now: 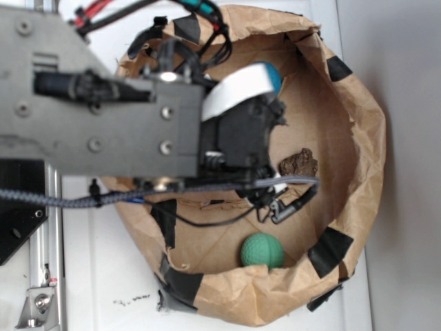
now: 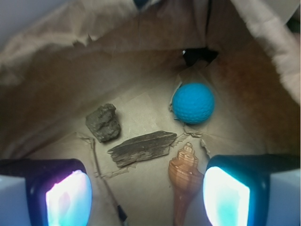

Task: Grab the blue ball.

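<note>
so, going left to right in the wrist view, the near left fingertip (image 2: 66,195) sits at the bottom edge, glowing pale. beyond it on the crumpled brown paper floor of the paper bag basin (image 2: 51,89) lies a dark lumpy rock (image 2: 104,122), then a flat grey sliver of bark-like wood (image 2: 142,148), then a brown spiral seashell (image 2: 185,175) just beside the right fingertip. farther in and to the right rests the small teal-blue dimpled ball (image 2: 194,103), close under the bag's back fold, apart from the shell and the wood. the gripper (image 2: 146,195) hangs with its jaws spread wide and holding nothing, probably kept open so it can drop around the ball. judging from this, the ball is ahead and right of centre, so the approach is not yet lined up; the shell sits between and could get nudged, and the paper wall crowds the far side. from the exterior view a green ball (image 1: 262,250) lies at the opposite rim, well apart, inside the paper bag.
</note>
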Motion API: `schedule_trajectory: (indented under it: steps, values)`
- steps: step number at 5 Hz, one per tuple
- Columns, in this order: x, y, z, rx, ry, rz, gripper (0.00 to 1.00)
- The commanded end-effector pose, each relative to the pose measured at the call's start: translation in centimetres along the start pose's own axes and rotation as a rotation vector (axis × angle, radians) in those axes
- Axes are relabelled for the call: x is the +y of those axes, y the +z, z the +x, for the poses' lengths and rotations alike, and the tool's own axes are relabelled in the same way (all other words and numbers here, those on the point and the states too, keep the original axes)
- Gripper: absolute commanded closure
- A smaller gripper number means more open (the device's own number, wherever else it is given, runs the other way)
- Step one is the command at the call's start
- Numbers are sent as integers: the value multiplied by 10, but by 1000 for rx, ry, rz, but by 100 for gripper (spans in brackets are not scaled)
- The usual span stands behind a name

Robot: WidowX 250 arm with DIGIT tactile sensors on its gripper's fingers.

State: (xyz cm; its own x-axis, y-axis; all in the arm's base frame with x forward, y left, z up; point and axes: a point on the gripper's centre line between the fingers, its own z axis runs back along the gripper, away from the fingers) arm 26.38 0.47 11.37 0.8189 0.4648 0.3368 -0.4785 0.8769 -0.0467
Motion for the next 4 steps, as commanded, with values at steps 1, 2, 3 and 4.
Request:
schedule_trajectory:
  steps: [1,2,3,4]
  values:
    - [24,-24,25,-54,71,21,0]
    - [35,-41,36,-38,118,26,0]
    - [44,-50,46,-36,142,39,0]
    - [51,-57,59,-32,171,45,0]
